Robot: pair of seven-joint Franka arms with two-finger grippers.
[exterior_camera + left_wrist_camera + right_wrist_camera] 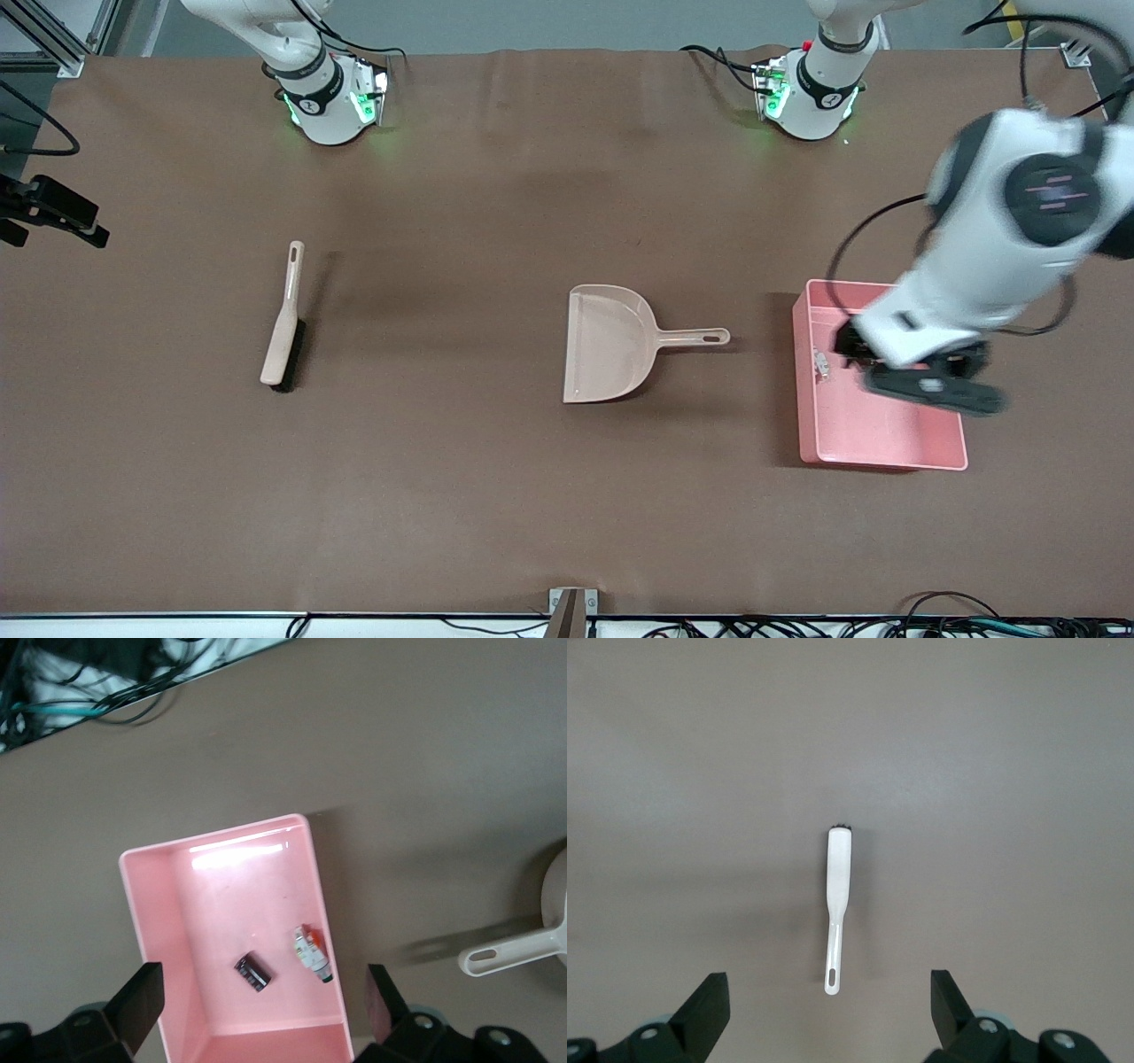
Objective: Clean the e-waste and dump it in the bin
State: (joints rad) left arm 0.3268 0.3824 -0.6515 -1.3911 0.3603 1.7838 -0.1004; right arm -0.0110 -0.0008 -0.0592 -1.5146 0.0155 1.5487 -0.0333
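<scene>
two parts: whitish-grey part (312, 955) and dark block (252, 974) lie in the pink bin (155, 904), directly below the left gripper (264, 1003)
left gripper: wide open, empty
right gripper (828, 1005): wide open, empty, over the brush (836, 904); brush long axis points toward it

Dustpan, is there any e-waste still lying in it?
No, the dustpan is bare; both small parts lie in the pink bin.

No readable text anywhere

No word, number or brand can be made out on the pink bin (159, 904), the beige dustpan (611, 341) or the brush (285, 315). The whitish part (312, 953) in the bin carries a small red and white marking, too small to read. The arm bases (819, 97) show small dark emblems on their collars, none legible.
</scene>
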